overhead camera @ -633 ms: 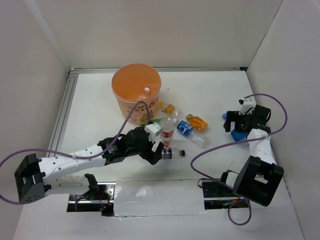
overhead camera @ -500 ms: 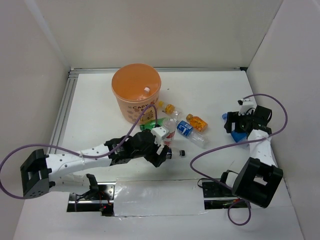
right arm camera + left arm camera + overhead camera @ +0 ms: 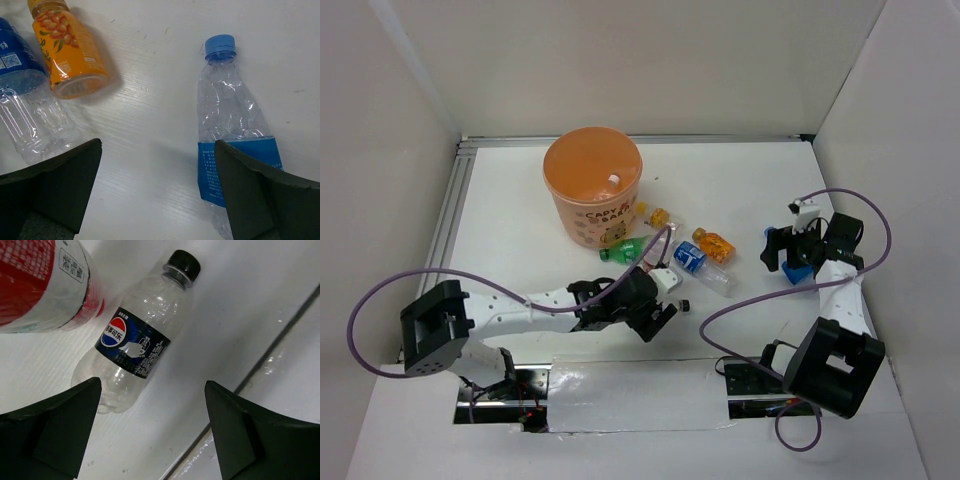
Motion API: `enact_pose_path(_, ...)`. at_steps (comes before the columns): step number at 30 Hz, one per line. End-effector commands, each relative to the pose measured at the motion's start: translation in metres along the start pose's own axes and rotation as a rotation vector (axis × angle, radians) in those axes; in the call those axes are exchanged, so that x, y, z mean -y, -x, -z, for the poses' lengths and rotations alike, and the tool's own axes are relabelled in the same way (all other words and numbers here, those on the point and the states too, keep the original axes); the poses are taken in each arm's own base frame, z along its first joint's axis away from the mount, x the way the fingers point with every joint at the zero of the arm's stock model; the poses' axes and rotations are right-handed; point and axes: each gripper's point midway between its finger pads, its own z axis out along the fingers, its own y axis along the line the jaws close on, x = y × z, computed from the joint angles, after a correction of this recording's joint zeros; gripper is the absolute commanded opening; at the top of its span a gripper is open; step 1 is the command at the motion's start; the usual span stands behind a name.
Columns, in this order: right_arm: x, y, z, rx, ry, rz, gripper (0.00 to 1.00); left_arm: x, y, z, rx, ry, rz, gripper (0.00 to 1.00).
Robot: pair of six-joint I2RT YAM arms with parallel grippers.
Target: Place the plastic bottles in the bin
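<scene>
The orange bin [image 3: 592, 185] stands at the back left. Several bottles lie in front of it: a green one [image 3: 620, 250], a small orange one [image 3: 660, 216], an amber one [image 3: 713, 243] and a blue-labelled clear one [image 3: 692, 258]. My left gripper [image 3: 658, 312] is open and empty, low over a clear black-labelled bottle with a black cap [image 3: 137, 342]; a red-labelled bottle [image 3: 40, 285] lies beside it. My right gripper [image 3: 790, 255] is open and empty, its right finger [image 3: 270, 200] over a blue-capped, blue-labelled bottle [image 3: 232, 130]. The amber bottle also shows in the right wrist view [image 3: 70, 55].
White walls enclose the table on three sides. A metal rail [image 3: 445, 225] runs along the left edge. A seam in the table surface [image 3: 280, 345] lies just right of the black-labelled bottle. Purple cables loop from both arms.
My left arm has swung right and down, from beside the red-labelled bottle to above the black-labelled bottle. My right gripper has shifted slightly left.
</scene>
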Motion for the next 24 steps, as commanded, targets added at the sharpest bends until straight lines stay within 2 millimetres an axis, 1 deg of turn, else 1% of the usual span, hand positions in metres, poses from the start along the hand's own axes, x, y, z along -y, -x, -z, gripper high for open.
enact_pose_path(1, -0.003, 0.002, 0.000, 0.005, 0.030, 0.010, 1.00, -0.004, 0.019, -0.012, 0.057, 0.061, -0.028, 0.97)
enact_pose_path(2, -0.003, 0.002, 0.000, 0.005, 0.030, 0.010, 1.00, -0.009, 0.019, -0.016, 0.061, 0.087, -0.037, 0.99)
enact_pose_path(3, -0.005, 0.002, 0.000, 0.009, 0.038, 0.010, 1.00, -0.014, 0.024, -0.018, 0.075, 0.123, -0.035, 0.99)
enact_pose_path(6, -0.005, 0.001, 0.000, 0.003, 0.042, 0.014, 1.00, -0.026, 0.010, -0.034, 0.026, 0.194, -0.075, 0.99)
enact_pose_path(7, -0.005, -0.001, -0.001, -0.003, 0.045, 0.009, 1.00, -0.032, 0.011, -0.036, 0.027, 0.233, -0.078, 0.99)
enact_pose_path(8, -0.005, -0.001, -0.001, -0.003, 0.045, 0.009, 1.00, -0.036, 0.004, -0.042, 0.002, 0.254, -0.096, 0.98)
enact_pose_path(9, -0.005, -0.001, -0.001, -0.003, 0.045, 0.009, 1.00, -0.040, -0.003, -0.044, -0.016, 0.272, -0.103, 0.95)
enact_pose_path(10, -0.005, -0.001, -0.001, -0.003, 0.045, 0.018, 1.00, -0.044, -0.006, -0.046, -0.021, 0.296, -0.107, 0.95)
enact_pose_path(11, -0.004, 0.000, -0.001, 0.003, 0.042, 0.023, 1.00, -0.047, -0.013, -0.048, -0.039, 0.311, -0.114, 0.95)
enact_pose_path(12, -0.004, 0.000, -0.001, 0.003, 0.042, 0.023, 1.00, -0.049, -0.013, -0.050, -0.037, 0.320, -0.114, 0.95)
enact_pose_path(13, -0.004, -0.001, -0.003, -0.003, 0.045, 0.018, 1.00, -0.052, -0.023, -0.052, -0.060, 0.335, -0.123, 0.91)
enact_pose_path(14, -0.001, 0.000, -0.003, -0.001, 0.034, 0.023, 1.00, -0.053, -0.028, -0.053, -0.064, 0.337, -0.113, 0.82)
enact_pose_path(15, 0.000, 0.004, -0.002, 0.006, 0.029, 0.029, 1.00, -0.053, -0.028, -0.053, -0.062, 0.337, -0.103, 0.82)
enact_pose_path(16, 0.000, 0.004, -0.002, 0.006, 0.029, 0.029, 1.00, -0.054, -0.035, -0.053, -0.075, 0.340, -0.107, 0.75)
enact_pose_path(17, 0.002, 0.003, -0.002, 0.002, 0.021, 0.029, 1.00, -0.053, -0.037, -0.051, -0.074, 0.331, -0.095, 0.59)
enact_pose_path(18, 0.004, 0.008, -0.001, 0.010, 0.016, 0.036, 1.00, -0.047, -0.034, -0.049, -0.064, 0.309, -0.097, 0.52)
enact_pose_path(19, 0.004, 0.010, 0.001, 0.017, 0.013, 0.041, 1.00, -0.046, -0.028, -0.042, -0.038, 0.304, -0.078, 0.45)
enact_pose_path(20, 0.007, 0.012, 0.001, 0.021, -0.004, 0.049, 1.00, -0.040, -0.026, -0.037, -0.037, 0.279, -0.084, 0.39)
enact_pose_path(21, 0.008, 0.019, 0.005, 0.039, -0.014, 0.055, 1.00, -0.036, -0.024, -0.030, -0.038, 0.272, -0.092, 0.33)
enact_pose_path(22, 0.017, 0.023, 0.007, 0.037, -0.058, 0.066, 1.00, -0.023, -0.015, -0.021, -0.017, 0.232, -0.112, 0.24)
enact_pose_path(23, 0.024, 0.027, 0.009, 0.040, -0.092, 0.077, 1.00, -0.014, -0.006, -0.012, 0.004, 0.200, -0.114, 0.20)
enact_pose_path(24, 0.030, 0.026, 0.009, 0.025, -0.118, 0.060, 1.00, -0.003, 0.013, 0.008, 0.056, 0.132, -0.107, 0.18)
